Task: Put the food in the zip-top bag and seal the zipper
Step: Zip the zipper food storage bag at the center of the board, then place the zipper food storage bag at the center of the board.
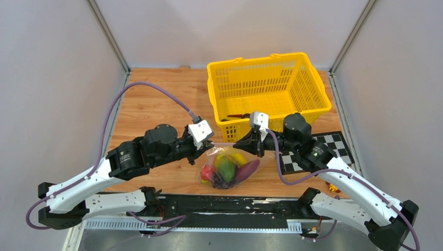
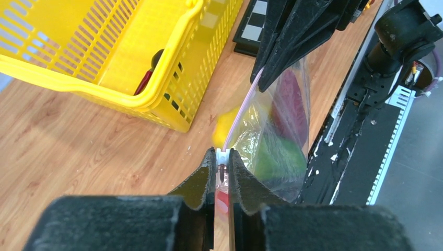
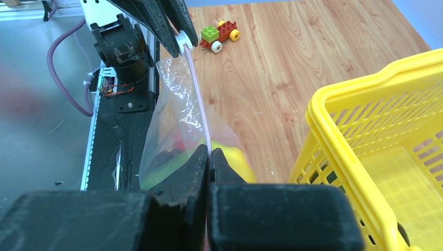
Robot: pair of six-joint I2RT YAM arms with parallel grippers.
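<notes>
- Left wrist view: the left gripper point(image 2: 222, 157) has its jaws pinched together on the white tab point(image 2: 221, 152) at one end of the zipper point(image 2: 241, 112).
- Right wrist view: the right gripper point(image 3: 209, 153) is clamped tight partway along the zipper, and the pink strip runs in a straight, taut line between the two grippers.
- Whether the strip is pressed closed along its whole length cannot be told.
- The zip-top bag point(image 1: 237, 157) hangs below the strip, between the two grippers. Whether its bottom rests on the table point(image 1: 151, 104) is unclear.
- The food point(image 1: 226, 170) is inside the bag. Yellow, green, red and dark purple pieces show through the clear plastic, bunched low.
- A yellow basket point(image 1: 269, 86) stands just behind the bag, with a small dark and red item on its floor that cannot be identified.
- A toy car point(image 3: 219, 34) sits on the wood beyond the left gripper, apart from the bag.
- A checkerboard mat point(image 1: 337, 144) lies beneath the right arm.
</notes>
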